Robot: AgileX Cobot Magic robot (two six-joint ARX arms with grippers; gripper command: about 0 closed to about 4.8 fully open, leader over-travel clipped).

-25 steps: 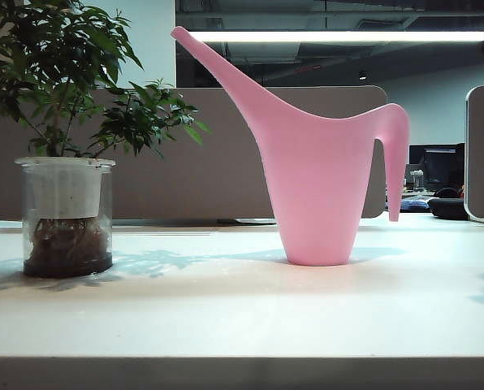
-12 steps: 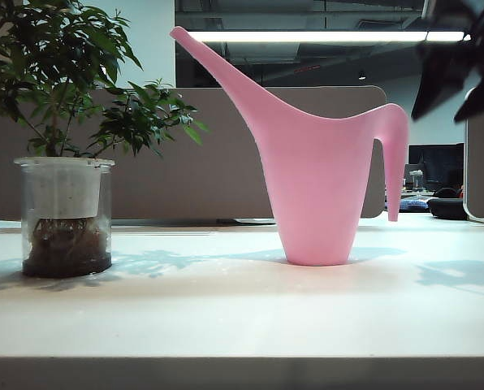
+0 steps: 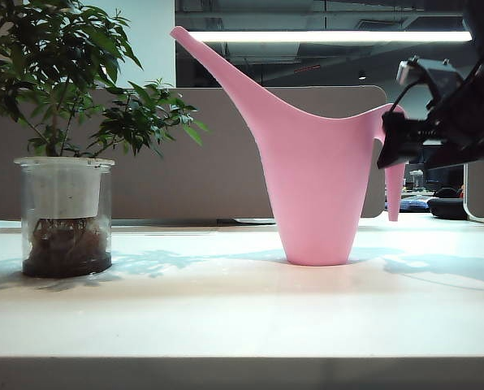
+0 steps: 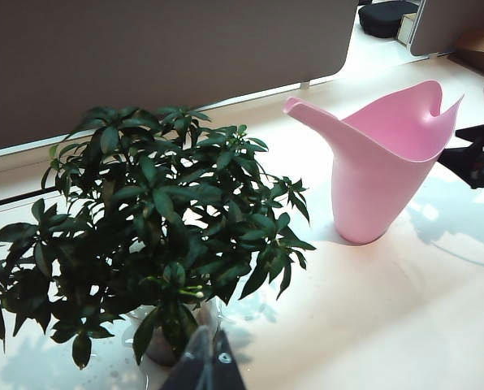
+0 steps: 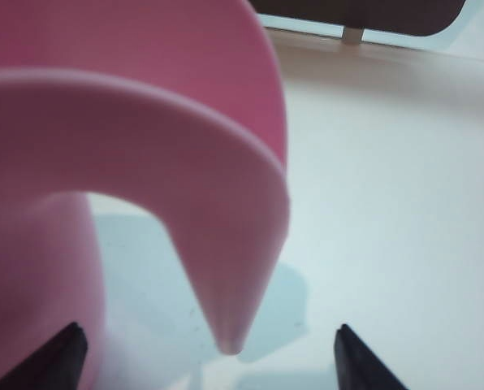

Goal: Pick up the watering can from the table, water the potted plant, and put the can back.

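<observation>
Watering can [image 3: 317, 175], just one, stands upright mid-table [image 3: 226, 317]; to its left one potted plant [image 3: 63, 138], left gripper [image 4: 203, 370] above it, fingers unclear. Right gripper [image 5: 205, 357] straddles the handle, fingers wide.

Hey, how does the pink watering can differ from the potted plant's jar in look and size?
The watering can is opaque pink; the jar is clear, showing a white inner pot and roots. The watering can tapers toward its base, with a long spout; the jar is a straight cylinder. The watering can stands taller and wider than the jar. Both stand upright on the table; neither is held by a gripper.
</observation>
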